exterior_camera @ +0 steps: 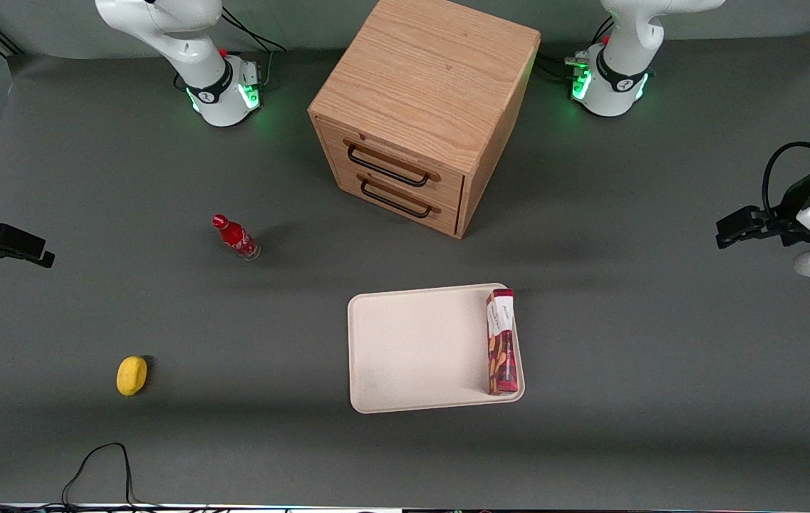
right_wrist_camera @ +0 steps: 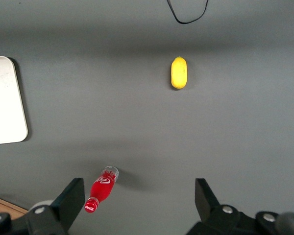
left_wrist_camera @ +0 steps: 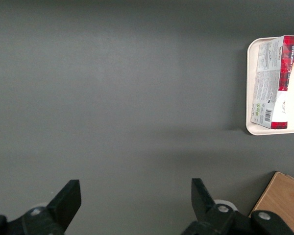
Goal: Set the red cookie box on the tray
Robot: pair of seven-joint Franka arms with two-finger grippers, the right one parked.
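Your matte grey surface [exterior_camera: 625,370] carries a flat cream tray [exterior_camera: 412,349]; the slim red cookie box [exterior_camera: 501,342] lies at its 3 o'clock rim. Pincer [left_wrist_camera: 134,205] spread wide, holding nothing, hovering toward the working arm's end.

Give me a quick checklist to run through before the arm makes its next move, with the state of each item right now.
1. Red cookie box on the tray: ok, it lies along the tray's edge toward the working arm's end.
2. Box inside the rim: ok, nothing overhangs.
3. Gripper released: ok, fingers open, nothing between them.
4. Gripper away from the tray: ok, it hovers over bare table.
5. Cabinet drawers: ok, both shut.
6. Red bottle and yellow object away from the tray: ok.
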